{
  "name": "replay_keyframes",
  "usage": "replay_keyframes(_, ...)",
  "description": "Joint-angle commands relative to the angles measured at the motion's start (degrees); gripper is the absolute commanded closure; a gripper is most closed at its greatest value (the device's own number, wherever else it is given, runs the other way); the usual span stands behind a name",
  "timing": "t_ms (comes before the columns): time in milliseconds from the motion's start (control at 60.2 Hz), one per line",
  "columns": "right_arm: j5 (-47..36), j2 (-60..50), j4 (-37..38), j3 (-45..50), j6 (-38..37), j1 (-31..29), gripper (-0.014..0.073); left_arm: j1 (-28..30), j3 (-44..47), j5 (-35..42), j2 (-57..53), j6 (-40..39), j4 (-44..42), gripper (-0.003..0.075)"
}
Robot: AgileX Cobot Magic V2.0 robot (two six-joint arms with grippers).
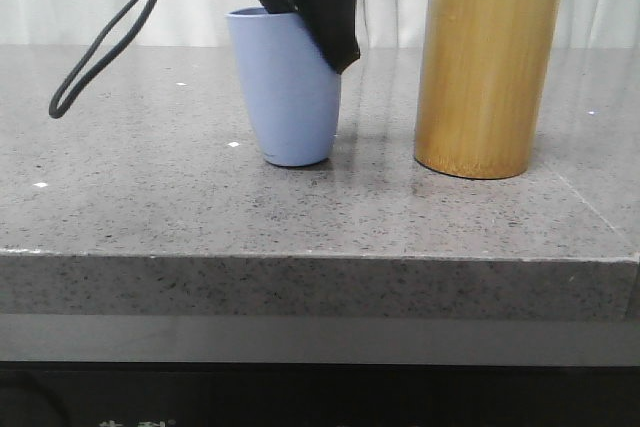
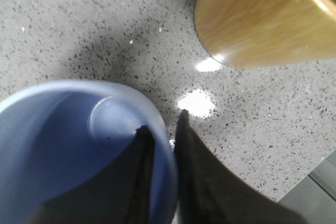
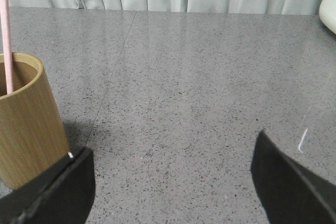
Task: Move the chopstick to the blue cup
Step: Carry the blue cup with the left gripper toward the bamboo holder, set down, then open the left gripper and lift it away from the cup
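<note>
Right wrist: chopstick (image 3: 6,35) in bamboo cylinder (image 3: 26,129), jaws wide | left jaws pinch blue cup (image 2: 68,145) rim

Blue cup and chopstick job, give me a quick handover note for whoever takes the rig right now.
Left gripper: straddles the rim of the blue cup, one finger inside, one outside; whether it is clamping the wall cannot be told.
Right gripper: open, holding nothing, low over the table beside the bamboo cylinder.
Chopstick: standing in the bamboo cylinder, its pink end poking above the rim.
Done: cup is upright with the left gripper at it.
Left: grasp the chopstick, lift it out, put it in the blue cup, whose visible interior looks empty.
</note>
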State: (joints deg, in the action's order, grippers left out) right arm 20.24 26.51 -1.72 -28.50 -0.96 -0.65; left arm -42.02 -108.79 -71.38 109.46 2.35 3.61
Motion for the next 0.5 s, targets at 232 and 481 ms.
replay_keyframes(232, -4.26, 0.56, 0.04, -1.58, 0.39, -0.19, -0.0022, -0.44, -4.54, -1.40, -3.96, 0.15, 0.32, 0.0368)
replay_keyframes(481, -4.37, 0.56, 0.04, -1.58, 0.39, -0.20, -0.0022, -0.31, -5.78, -1.40, -10.08, 0.15, 0.30, 0.0320)
